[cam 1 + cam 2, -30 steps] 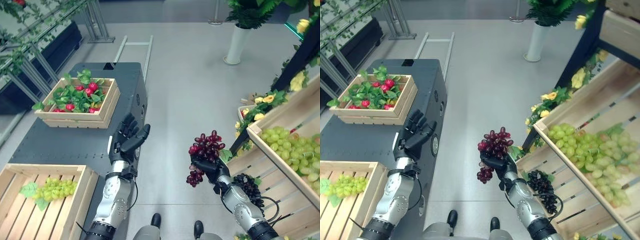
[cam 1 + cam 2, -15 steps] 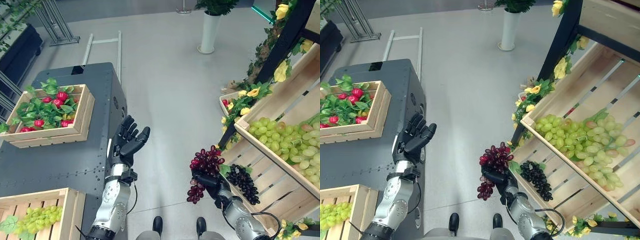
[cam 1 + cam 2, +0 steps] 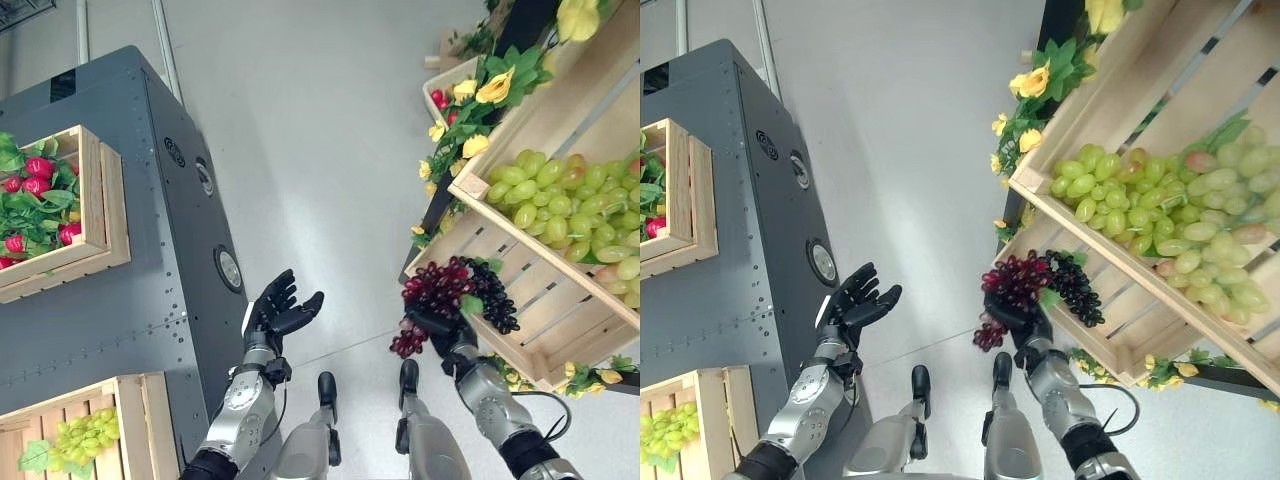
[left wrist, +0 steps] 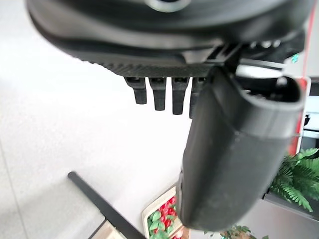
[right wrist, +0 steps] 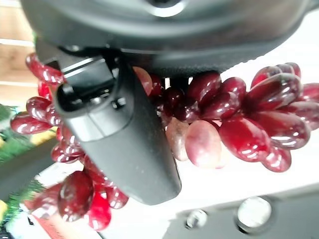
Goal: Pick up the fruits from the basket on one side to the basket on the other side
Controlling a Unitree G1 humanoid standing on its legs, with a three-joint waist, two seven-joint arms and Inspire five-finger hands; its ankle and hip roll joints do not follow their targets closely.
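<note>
Right wrist view shows the right hand (image 5: pixel 114 129) clasping red grapes (image 5: pixel 239 129).

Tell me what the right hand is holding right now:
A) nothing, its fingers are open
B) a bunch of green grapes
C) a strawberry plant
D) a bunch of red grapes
D: the right hand is curled round a bunch of red grapes, and the right wrist view shows glossy dark-red grapes pinned under its thumb.

open floor (image 3: pixel 330 150) btwn grey cabinet (image 3: pixel 150 260) & slanted crates (image 3: pixel 540 300), flowers (image 3: pixel 470 100) crowd rack edge
</note>
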